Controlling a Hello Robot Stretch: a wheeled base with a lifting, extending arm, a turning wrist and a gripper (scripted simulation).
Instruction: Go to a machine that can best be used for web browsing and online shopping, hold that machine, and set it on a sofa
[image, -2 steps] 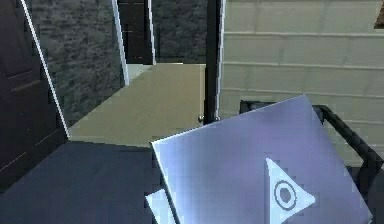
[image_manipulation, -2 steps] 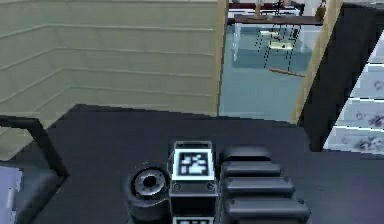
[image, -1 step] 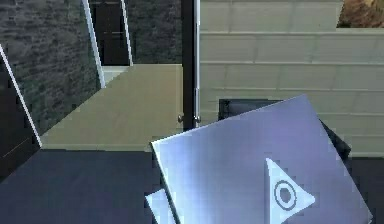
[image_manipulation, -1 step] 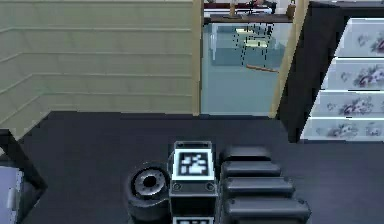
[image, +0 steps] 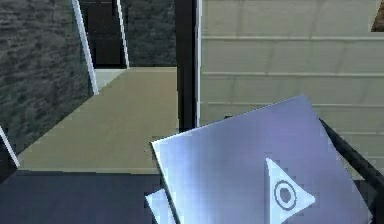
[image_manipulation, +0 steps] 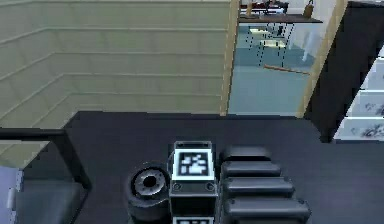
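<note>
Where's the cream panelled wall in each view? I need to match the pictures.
Forward view: cream panelled wall fills the upper right, above the tilted silver slab.
Arm side view: the wall spans the upper left, behind the dark surface.
Shared landmark: its horizontal seams.

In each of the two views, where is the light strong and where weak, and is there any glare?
Forward view: the tilted silvery slab has a soft sheen, no hard glare; the beige floor is evenly lit; the doorway beyond is dark. Arm side view: the black surface is dull and unlit; the bluish room through the opening is brightest.
</note>
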